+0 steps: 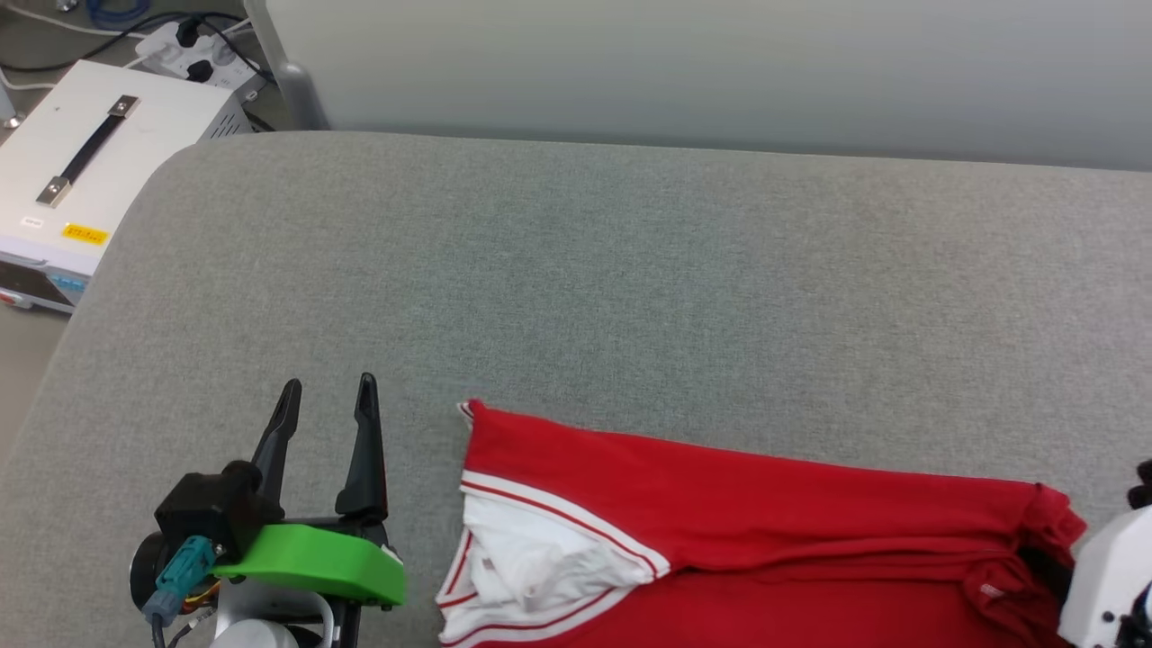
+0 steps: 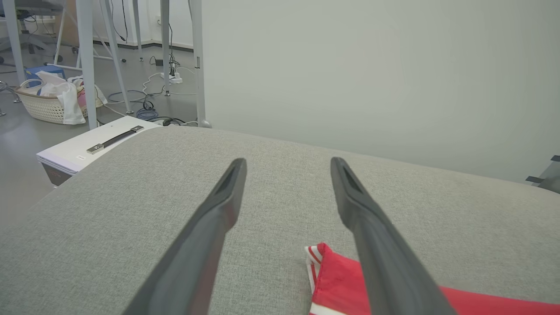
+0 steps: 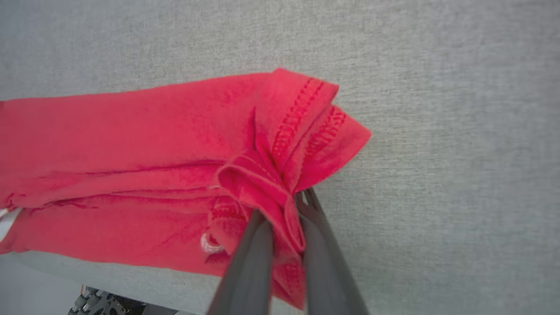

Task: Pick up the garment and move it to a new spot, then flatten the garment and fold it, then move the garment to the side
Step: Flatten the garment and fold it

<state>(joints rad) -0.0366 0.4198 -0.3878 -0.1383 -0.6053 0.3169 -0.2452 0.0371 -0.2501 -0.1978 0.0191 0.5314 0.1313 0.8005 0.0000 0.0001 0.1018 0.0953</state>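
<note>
Nothing legible; on the white case [image 1: 135,153], a yellow sticker [image 1: 85,235] with print too small to read; near it a small white label [image 1: 31,221], equally unreadable; on the garment [image 1: 720,504], a pale tag [image 1: 990,590], blurred.

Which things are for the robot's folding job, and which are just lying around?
For the job: shirt; right gripper, jaws shut on the shirt; left gripper, jaws open; grey table.
Just lying about: white box; power strip; basket; cables.
</note>
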